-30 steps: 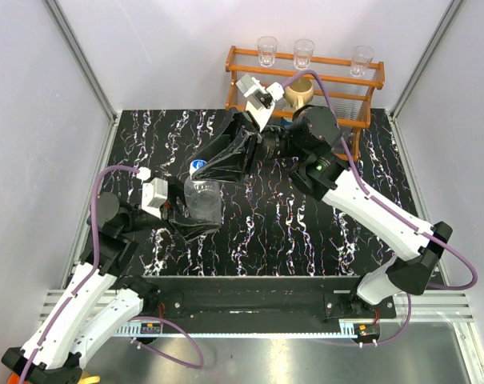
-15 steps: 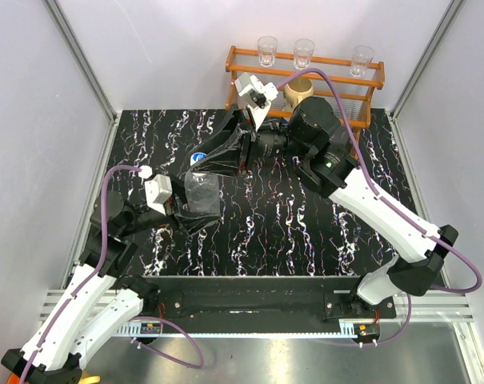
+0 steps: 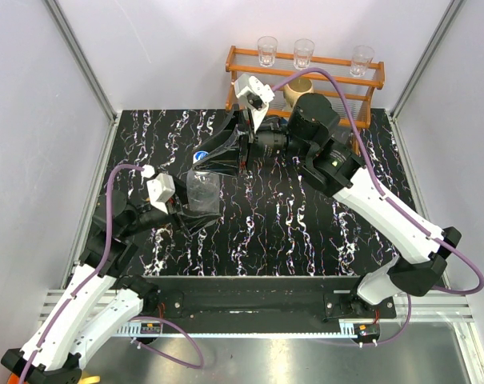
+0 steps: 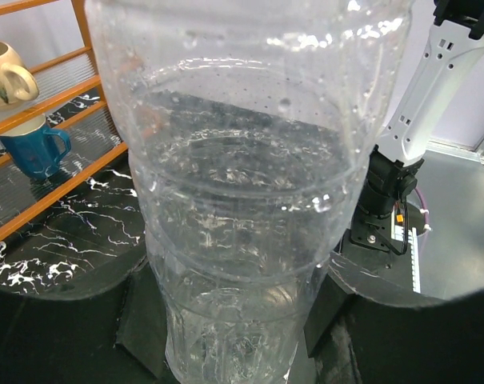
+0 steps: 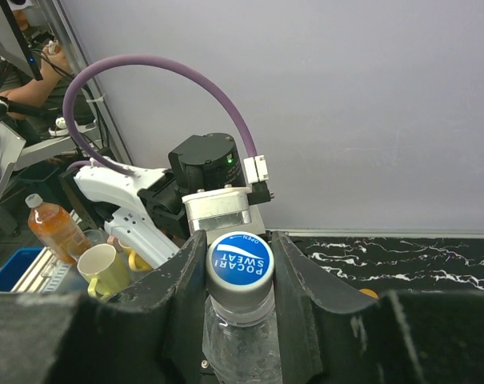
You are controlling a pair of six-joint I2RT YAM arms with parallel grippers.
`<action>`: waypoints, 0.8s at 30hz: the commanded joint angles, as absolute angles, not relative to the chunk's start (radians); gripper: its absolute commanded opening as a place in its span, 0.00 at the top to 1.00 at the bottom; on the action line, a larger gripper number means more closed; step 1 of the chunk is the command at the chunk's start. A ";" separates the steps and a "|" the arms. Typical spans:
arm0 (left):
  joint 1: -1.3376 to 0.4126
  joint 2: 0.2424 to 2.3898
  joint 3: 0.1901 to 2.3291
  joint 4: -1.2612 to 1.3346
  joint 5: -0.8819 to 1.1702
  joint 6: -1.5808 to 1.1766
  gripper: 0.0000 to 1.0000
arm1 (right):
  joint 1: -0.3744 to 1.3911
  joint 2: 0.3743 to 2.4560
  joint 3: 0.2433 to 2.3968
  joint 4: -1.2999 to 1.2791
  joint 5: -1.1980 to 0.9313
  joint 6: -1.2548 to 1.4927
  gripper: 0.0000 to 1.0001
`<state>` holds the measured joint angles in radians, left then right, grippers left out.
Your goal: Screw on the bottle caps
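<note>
Right arm (image 3: 370,200) is rolling its wrist a little further round than a second ago, and the blue cap (image 5: 240,260) is riding up the overhead view with it, while the left arm (image 3: 90,288) is nudging in toward the middle. Over the left half of the marbled black bench (image 3: 306,232), the clear ribbed bottle (image 4: 242,200) is sitting between the left fingers (image 4: 326,312), which are spread just wide enough to take it and are pressing on its lower body from both sides. Up top, the right fingers (image 5: 296,296) are pinching tight on the cap, which is sitting squarely on the bottle's neck.
</note>
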<state>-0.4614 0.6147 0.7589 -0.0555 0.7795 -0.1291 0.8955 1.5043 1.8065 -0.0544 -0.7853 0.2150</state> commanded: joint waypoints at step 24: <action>-0.451 0.597 0.724 -0.121 0.692 -0.207 0.53 | 0.908 1.483 1.888 -0.144 -0.816 0.140 1.00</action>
